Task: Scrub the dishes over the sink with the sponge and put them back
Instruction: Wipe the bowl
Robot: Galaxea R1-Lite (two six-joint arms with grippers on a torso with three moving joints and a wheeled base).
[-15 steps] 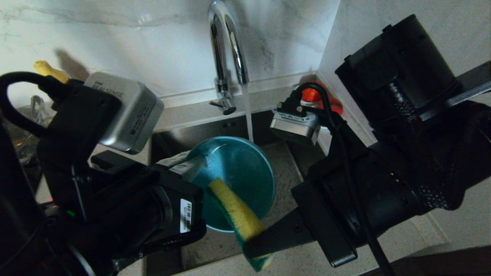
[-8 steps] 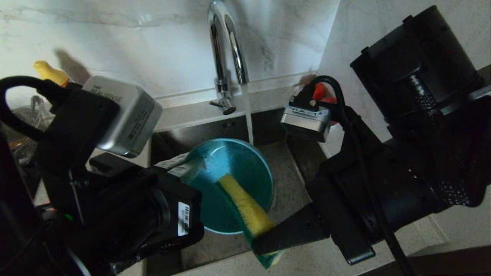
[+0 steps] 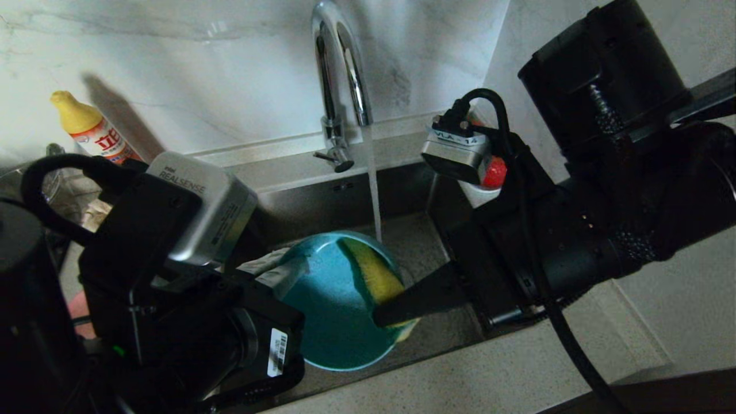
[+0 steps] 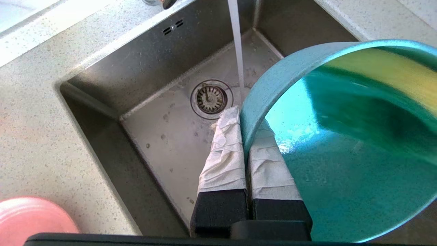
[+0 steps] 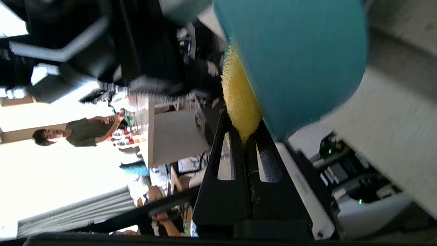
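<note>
Holding the teal bowl [image 3: 336, 305] over the sink [image 4: 164, 85], the left gripper [image 4: 244, 136] is clamped on the bowl's rim: one white-wrapped finger outside the wall, the other inside, jaws nearly together with only the rim between them. Bowl is tilted, opening facing up towards the head camera, hanging above the basin floor near the front edge. Right gripper [image 3: 391, 313] comes in from the right, jaws closed tight on the sponge [image 3: 376, 276]; yellow foam lies flat against the bowl's inner surface on the side towards the tap, with the green scouring layer [image 4: 358, 112] facing the bowl's middle. In the right wrist view the sponge's end sits pinched between the black fingers [image 5: 222, 164] right beside the bowl wall. Tap [image 3: 339, 86] is running, the stream [image 4: 237, 48] falling just behind the bowl's far rim, close to the drain strainer [image 4: 211, 99]. Pink plate [image 4: 30, 215] rests on the counter at the robot's left of the sink. Yellow-capped bottle [image 3: 92, 129] stands against the back wall on the left; a red-and-white item [image 3: 489, 175] sits behind the right wrist camera, mostly hidden.
</note>
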